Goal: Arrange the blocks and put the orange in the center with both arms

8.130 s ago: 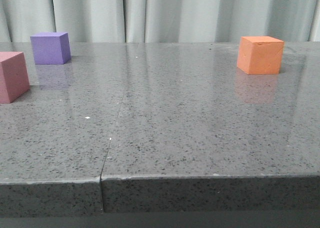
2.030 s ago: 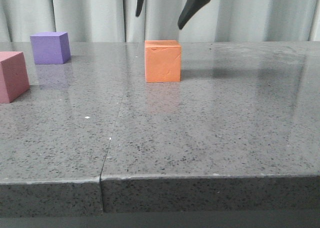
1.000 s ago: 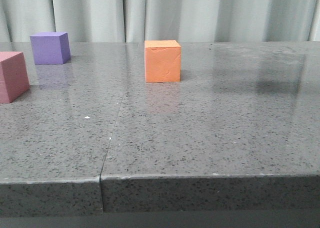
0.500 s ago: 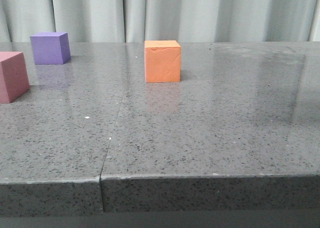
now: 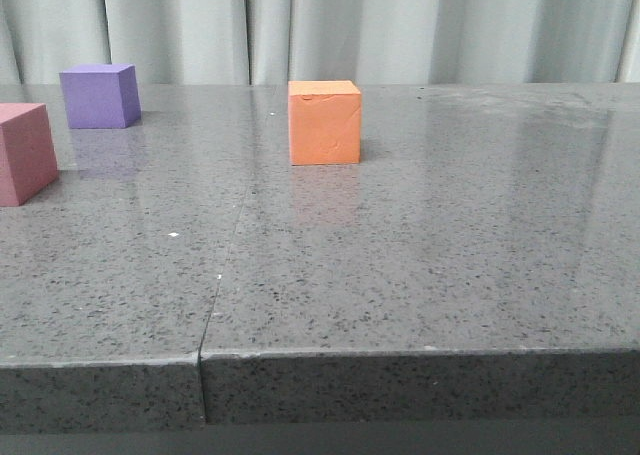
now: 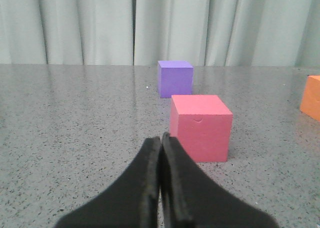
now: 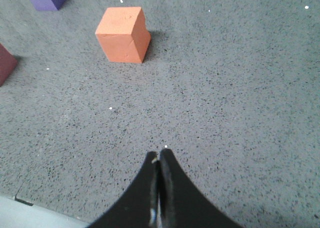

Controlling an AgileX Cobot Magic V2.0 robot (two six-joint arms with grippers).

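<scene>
Foam is my guess for all three cubes: matte faces, slightly soft edges, so likely light, a little squashy and not slippery, with nothing fragile about them.

Left tool sits low over the desk with its two dark fingers pressed together, holding nothing. Just ahead of its tips and slightly to one side stands the pink cube, flat on the desk, one face square to the tool. A small dent shows near the top edge of that face, which supports the soft-foam reading. Beyond it, apart from it, stands the purple cube. Either one would be best taken across two opposite side faces at mid-height, with the fingers spread wider than the cube first and closed only gently, since a hard squeeze may deform it.

Right tool is likewise closed and empty, held higher above the desk. The orange cube stands well ahead of it, untouched, turned a little so a corner edge faces the tool; a faint crease runs under its top edge. In the front view it stands near the middle of the desk, with pink and purple both off toward the left arm's side.

No containers are in view; nothing holds anything else.
</scene>
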